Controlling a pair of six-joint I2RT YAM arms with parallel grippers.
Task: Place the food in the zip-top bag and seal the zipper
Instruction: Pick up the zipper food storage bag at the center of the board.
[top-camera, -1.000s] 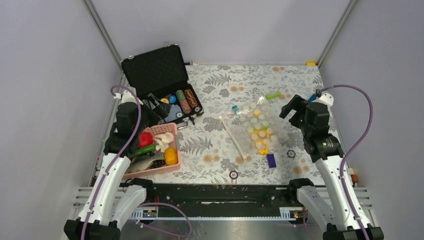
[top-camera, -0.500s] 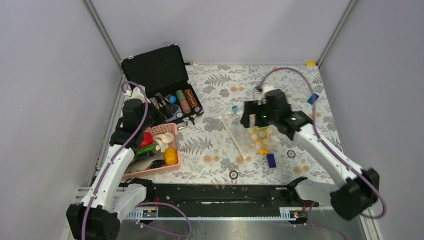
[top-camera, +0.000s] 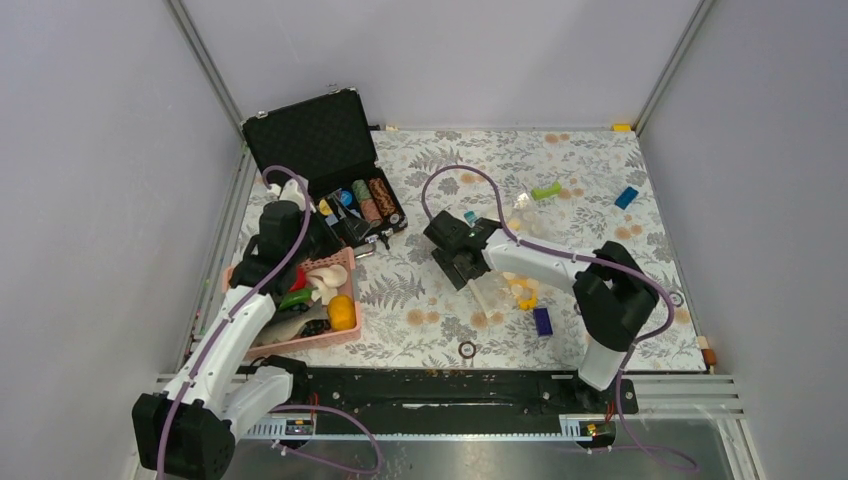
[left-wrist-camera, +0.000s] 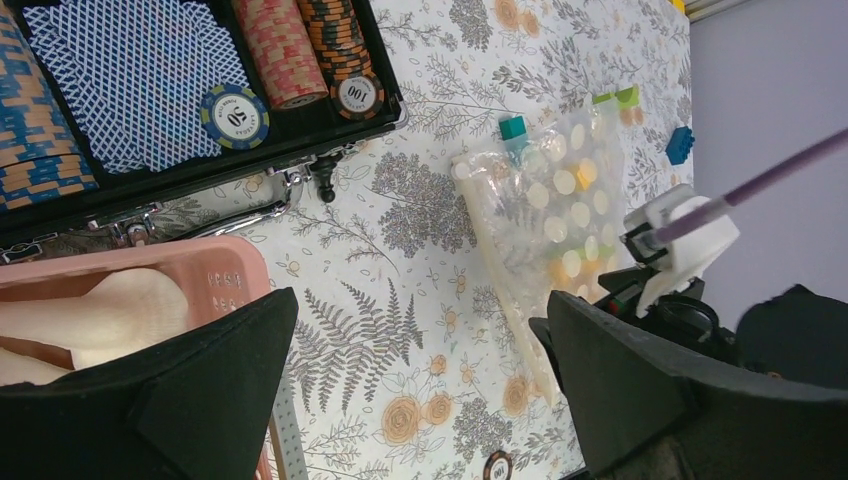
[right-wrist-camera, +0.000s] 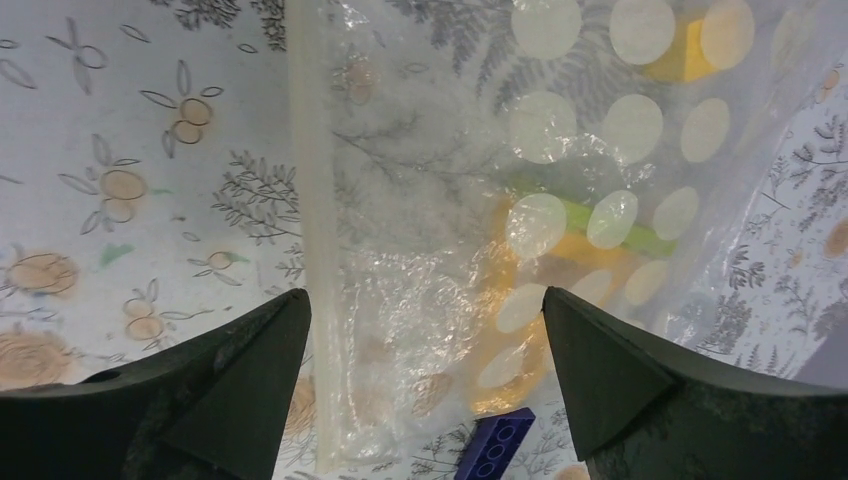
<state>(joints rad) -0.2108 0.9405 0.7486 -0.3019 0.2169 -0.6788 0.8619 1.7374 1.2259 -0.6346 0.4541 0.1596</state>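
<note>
The food lies in the pink basket (top-camera: 335, 257) at the left: red fruit (top-camera: 298, 280), green vegetable (top-camera: 295, 298), white mushrooms (top-camera: 325, 280), orange (top-camera: 342, 312), grey fish (top-camera: 285, 328). The clear dotted zip-top bag (right-wrist-camera: 560, 130) lies flat mid-table; it also shows in the left wrist view (left-wrist-camera: 530, 200). Its whitish zipper (right-wrist-camera: 318, 250) runs along the bag's left edge. My right gripper (right-wrist-camera: 425, 295) is open, low over the zipper end of the bag, holding nothing. My left gripper (left-wrist-camera: 415, 310) is open and empty above the basket's far right corner.
An open black case (top-camera: 330, 150) with poker chips stands at the back left. A blue brick (top-camera: 543, 320) lies by the bag's near corner. A loose chip (top-camera: 467, 349) lies near the front edge. Green (top-camera: 545, 190) and blue (top-camera: 626, 196) pieces lie at the back right. Yellow and green plastic pieces show through the bag (right-wrist-camera: 600, 225).
My right arm has swung from the table's right side leftward across the bag to its zipper edge. My left gripper has shifted a little away and to the right over the basket.
</note>
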